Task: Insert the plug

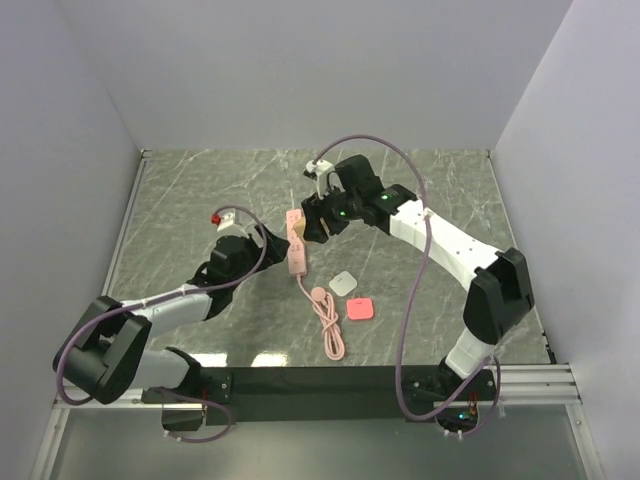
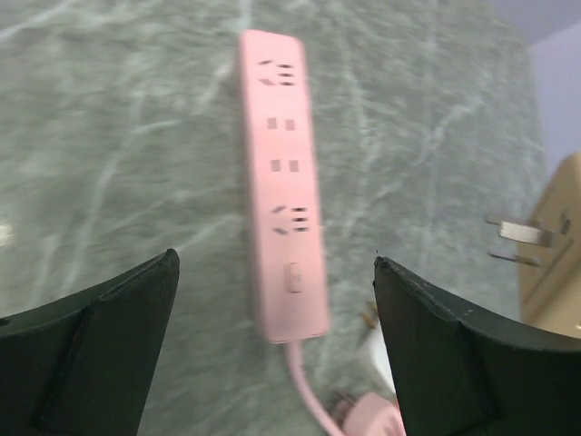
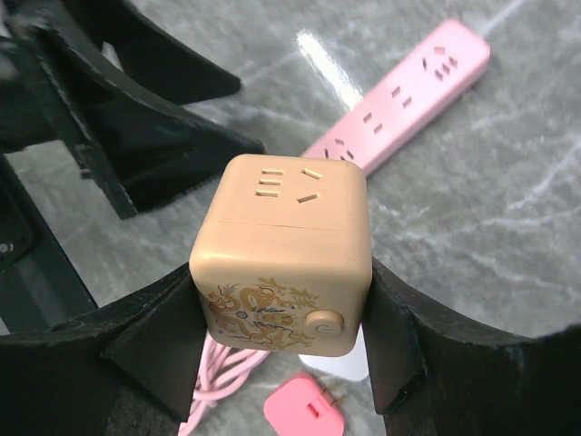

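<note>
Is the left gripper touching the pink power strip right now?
Apart. In the left wrist view the left gripper stands open, and bare table shows between each finger and the power strip.

Desk (image 1: 450,190): grey-green marble-look top. Pale-pink power strip (image 1: 296,243) lies flat near the middle, sockets up, long axis running roughly far-to-near. Its cord (image 1: 328,320) leaves the near end, heads toward the near edge and doubles back on itself in a loose loop. Coral-pink plug (image 1: 360,309) sits flat just right of the cord. Small white square piece (image 1: 343,284) sits just beside the plug on its far-left side, with a narrow gap visible in the top view.
</note>
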Controlling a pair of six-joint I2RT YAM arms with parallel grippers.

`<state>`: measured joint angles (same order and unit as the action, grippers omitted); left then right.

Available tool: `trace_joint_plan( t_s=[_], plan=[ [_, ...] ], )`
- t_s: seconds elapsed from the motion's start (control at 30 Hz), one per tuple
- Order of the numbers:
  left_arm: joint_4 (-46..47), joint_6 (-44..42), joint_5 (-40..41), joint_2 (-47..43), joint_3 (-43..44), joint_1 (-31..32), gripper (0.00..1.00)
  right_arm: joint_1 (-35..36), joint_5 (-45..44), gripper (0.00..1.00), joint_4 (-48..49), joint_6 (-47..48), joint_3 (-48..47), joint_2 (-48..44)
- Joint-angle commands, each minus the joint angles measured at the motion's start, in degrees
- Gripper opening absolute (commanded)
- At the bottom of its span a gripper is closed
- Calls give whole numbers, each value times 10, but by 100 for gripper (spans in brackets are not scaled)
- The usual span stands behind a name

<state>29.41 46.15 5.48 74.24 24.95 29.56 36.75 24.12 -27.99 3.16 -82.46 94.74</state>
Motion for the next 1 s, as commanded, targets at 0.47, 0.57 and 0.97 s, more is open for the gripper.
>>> trace_joint_plan(
  t_s=[0.47, 0.57, 0.97],
  plan=[
    [-31, -25, 47, -81, -58, -60, 94, 79, -173, 0, -140, -152, -179, 149],
    [-31, -25, 43, -84, -61, -60, 94, 81, -189, 0, -174, -160, -222, 182],
    [-39, -26, 34, -110, -69, -62, 94, 89, -232, 0, -276, -183, -347, 279]
  ],
)
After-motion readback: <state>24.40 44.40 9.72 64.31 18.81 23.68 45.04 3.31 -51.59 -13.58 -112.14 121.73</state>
